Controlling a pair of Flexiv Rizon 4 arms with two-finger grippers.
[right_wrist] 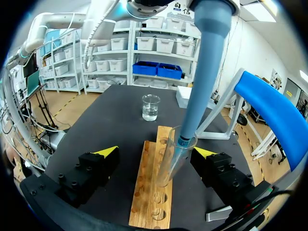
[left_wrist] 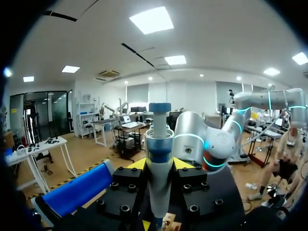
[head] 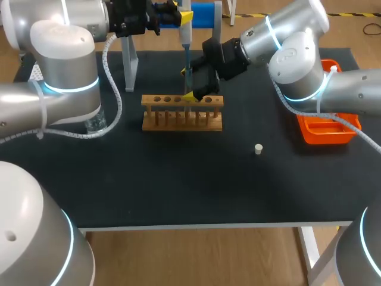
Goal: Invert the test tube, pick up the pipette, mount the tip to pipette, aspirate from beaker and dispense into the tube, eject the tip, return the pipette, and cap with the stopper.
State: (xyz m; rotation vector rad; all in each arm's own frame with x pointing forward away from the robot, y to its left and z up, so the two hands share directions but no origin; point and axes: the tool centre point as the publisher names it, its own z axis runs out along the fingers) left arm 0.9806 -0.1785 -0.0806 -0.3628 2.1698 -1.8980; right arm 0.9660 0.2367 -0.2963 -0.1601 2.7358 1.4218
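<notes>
While the left gripper [left_wrist: 160, 164] clamps the pipette [left_wrist: 159, 144], the tip [right_wrist: 184, 137] sits in the mouth of the tube [right_wrist: 168, 163], which stands upright in the rack [right_wrist: 148, 195]; dispensing, I judge. Right gripper [right_wrist: 156, 153] spread wide, fingers flanking tube, not touching. Next: lift straight out, then eject tip.

Black table [head: 178, 185] on white legs. Orange tray [head: 326, 132] near right edge. Wooden rack [head: 182, 113] with one row of holes, near back middle. Grey stand [head: 129, 65] with blue bar [head: 202, 13] behind rack, towards left.
</notes>
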